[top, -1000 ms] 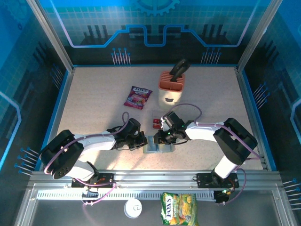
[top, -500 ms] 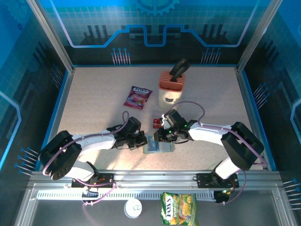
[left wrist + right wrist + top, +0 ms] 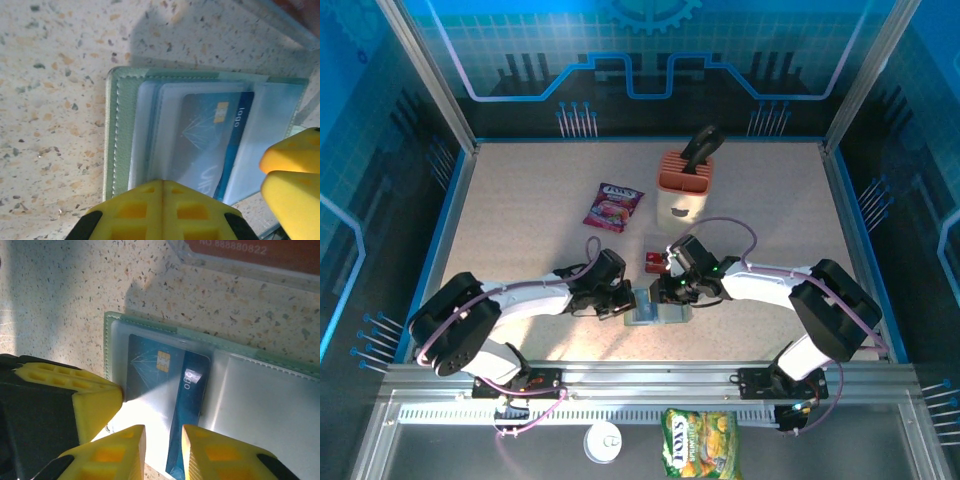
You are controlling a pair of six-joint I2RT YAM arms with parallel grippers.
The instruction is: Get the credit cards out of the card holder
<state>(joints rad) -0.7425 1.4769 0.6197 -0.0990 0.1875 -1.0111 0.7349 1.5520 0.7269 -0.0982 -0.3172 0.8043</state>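
Inside one card holder [image 3: 118, 134], one blue card [image 3: 206, 141]

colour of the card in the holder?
The card is blue with a gold chip; clearest in right wrist view.

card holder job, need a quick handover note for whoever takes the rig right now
Left gripper: shut, tips pressed on one edge of the open card holder, seemingly pinning it to the table.
Right gripper: jaws slightly apart over the end of the blue card; no firm grip visible.
Done: red cards lie in a clear plastic box just beyond the holder.
Left: the blue card sits in the holder; pull it out and lay it with the others.
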